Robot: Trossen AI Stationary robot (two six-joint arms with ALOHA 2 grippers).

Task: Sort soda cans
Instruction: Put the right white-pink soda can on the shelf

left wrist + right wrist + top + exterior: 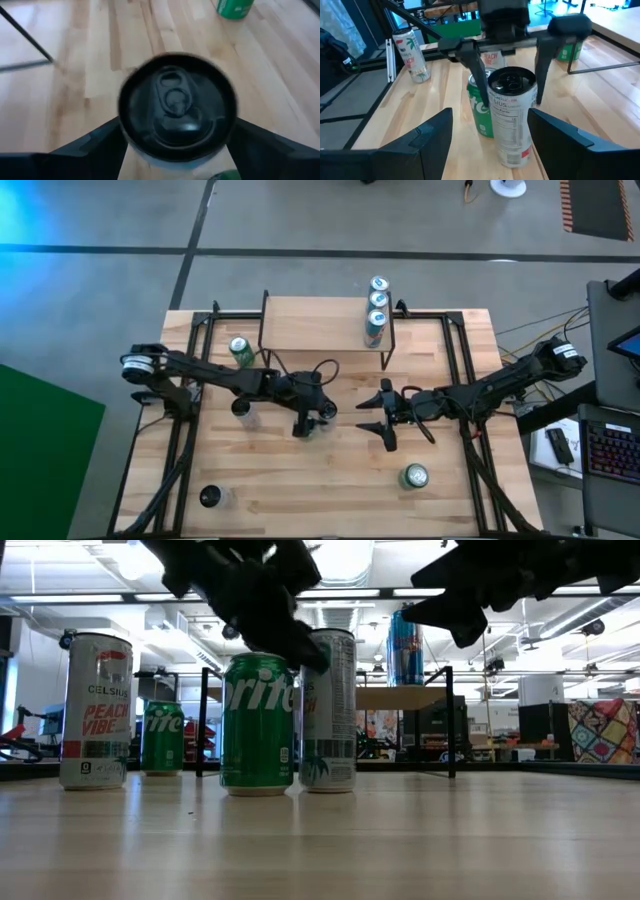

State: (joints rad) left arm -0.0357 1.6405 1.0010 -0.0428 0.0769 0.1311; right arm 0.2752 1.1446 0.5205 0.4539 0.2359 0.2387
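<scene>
I bring the left gripper point(512, 42) down over a pale, dark-topped can point(512, 115) at mid-table, its jaws apart on either side of the can's top and not yet clamped, as the right wrist view makes plain. A green can point(257, 723) stands touching or just beside that pale can, which is likely why I come in at a slant from above rather than from the side. The right gripper point(385, 415) waits close by, facing the pair with its jaws apart and nothing between them, clear of the left arm's work.

Three blue and silver cans point(376, 310) stand in a row on the raised shelf point(300, 325) at the table's far edge, apparently one colour already grouped. Another green can point(240, 350) stands near the left arm, a third point(416, 476) near the front right, and a dark-topped can point(209, 497) at the front left corner of the table point(300, 490). A further can point(243, 411) just under the left arm I cannot identify from above.
</scene>
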